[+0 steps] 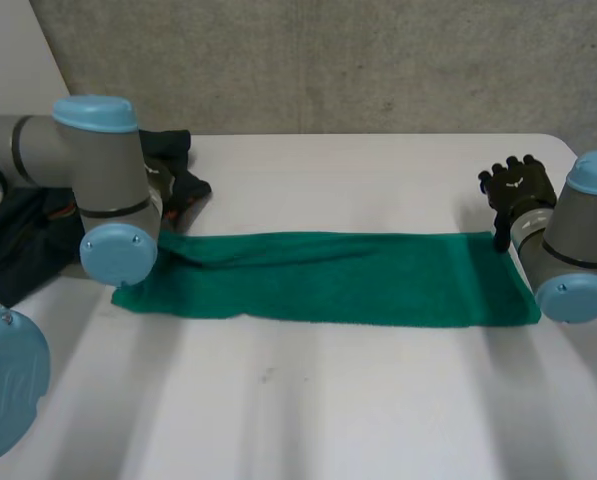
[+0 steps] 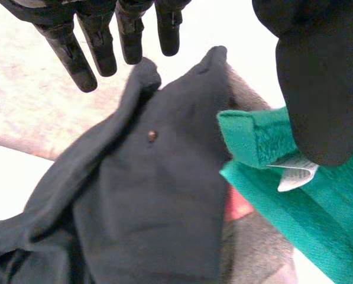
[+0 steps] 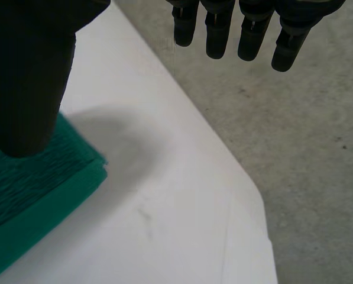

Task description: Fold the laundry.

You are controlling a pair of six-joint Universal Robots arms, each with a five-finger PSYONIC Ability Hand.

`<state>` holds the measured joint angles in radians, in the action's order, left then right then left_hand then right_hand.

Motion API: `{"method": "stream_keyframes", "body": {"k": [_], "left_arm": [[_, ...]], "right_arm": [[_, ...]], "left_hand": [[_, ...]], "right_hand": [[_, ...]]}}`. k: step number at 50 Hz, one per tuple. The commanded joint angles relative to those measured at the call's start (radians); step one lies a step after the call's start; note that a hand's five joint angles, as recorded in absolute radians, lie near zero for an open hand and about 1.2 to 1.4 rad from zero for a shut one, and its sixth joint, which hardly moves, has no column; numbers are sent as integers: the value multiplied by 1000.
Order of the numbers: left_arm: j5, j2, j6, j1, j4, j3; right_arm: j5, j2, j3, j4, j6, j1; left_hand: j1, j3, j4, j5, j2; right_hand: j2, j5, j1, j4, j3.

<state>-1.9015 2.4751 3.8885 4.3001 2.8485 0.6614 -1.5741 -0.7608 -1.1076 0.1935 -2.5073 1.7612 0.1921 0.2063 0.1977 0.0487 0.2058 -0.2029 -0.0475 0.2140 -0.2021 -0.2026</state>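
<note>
Lying as a long strip across the white table [image 1: 358, 400]: green terry towel [image 1: 328, 278], already folded lengthwise. Step judged: the end-to-end fold, which calls for pinching an end first.

Left hand [image 2: 321, 83]: fingers straight and spread, thumb over the towel's left corner, beside a crumpled dark garment [image 2: 152, 195].

Right hand [image 1: 518, 185]: fingers straight, thumb at the far right corner, gripping nothing.

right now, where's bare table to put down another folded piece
The widest free patch is the white table in front of the green towel, between the two arms. A narrower bare strip lies behind the towel, toward the wall. It is crowded at the towel's left end, where the dark garments and left hand meet it, and at the right hand.
</note>
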Motion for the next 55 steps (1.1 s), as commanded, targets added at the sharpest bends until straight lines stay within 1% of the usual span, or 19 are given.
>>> {"method": "stream_keyframes", "body": {"k": [1,3,6,10,11,16,20,23,26,29,33,37,38,44,49,52,53,55], "left_arm": [[65,-131,-50,13,-1,140],[99,-166,-50,18,0,196],[183,-228,-46,29,8,326],[242,-232,-31,35,29,395],[245,-226,-26,35,38,403],[228,-177,-8,41,121,396],[202,-113,0,44,184,336],[177,-79,3,50,198,287],[145,-85,-12,61,183,279],[148,-105,-34,63,173,299],[180,-145,-57,59,176,351],[180,-177,-64,56,196,399],[174,-85,-3,55,190,302],[180,-78,-15,53,190,305],[179,-105,-55,53,190,307],[180,-142,-130,55,193,317],[185,-171,-197,59,199,328],[199,-203,-283,66,213,342]], "right_arm": [[58,-84,-43,-38,-89,-18],[81,-110,-67,-57,-103,-25],[137,-166,-116,-97,-130,-41],[169,-189,-150,-130,-130,-45],[172,-192,-156,-140,-130,-45],[184,-195,-193,-167,-127,-43],[180,-195,-212,-166,-133,-45],[178,-196,-219,-166,-139,-46],[183,-206,-235,-164,-159,-46],[183,-215,-244,-158,-173,-45],[180,-218,-255,-123,-186,-45],[178,-210,-268,-95,-189,-43],[175,-218,-222,-132,-171,-7],[181,-235,-224,-128,-226,-15],[193,-252,-225,-126,-280,-22],[215,-270,-230,-126,-327,-23],[227,-282,-236,-128,-359,-25],[242,-296,-241,-128,-392,-25]], "left_hand": [[-18,-32,-23,-49,-31],[-18,-32,-23,-49,-31],[-18,-32,-23,-49,-31],[-18,-32,-23,-49,-31],[-18,-32,-23,-49,-31],[-18,-32,-23,-49,-31],[-18,-32,-23,-49,-31],[-18,-32,-23,-49,-31],[-18,-32,-23,-49,-31],[-18,-32,-23,-49,-31],[-18,-32,-23,-49,-31],[-18,-32,-23,-49,-31],[-18,-32,-23,-49,-31],[-18,-32,-23,-49,-31],[-18,-32,-23,-49,-31],[-18,-32,-23,-49,-31],[-18,-32,-23,-49,-31],[-18,-32,-23,-49,-31]], "right_hand": [[28,47,-39,28,28],[28,47,-39,28,28],[28,47,-39,28,28],[28,47,-39,28,28],[28,47,-39,28,28],[28,47,-39,28,28],[28,47,-39,28,28],[28,47,-39,28,28],[28,47,-39,28,28],[28,47,-39,28,28],[28,47,-39,28,28],[28,47,-39,28,28],[28,47,-39,28,28],[28,47,-39,28,28],[28,47,-39,28,28],[28,47,-39,28,28],[28,47,-39,28,28],[28,47,-39,28,28]]}}
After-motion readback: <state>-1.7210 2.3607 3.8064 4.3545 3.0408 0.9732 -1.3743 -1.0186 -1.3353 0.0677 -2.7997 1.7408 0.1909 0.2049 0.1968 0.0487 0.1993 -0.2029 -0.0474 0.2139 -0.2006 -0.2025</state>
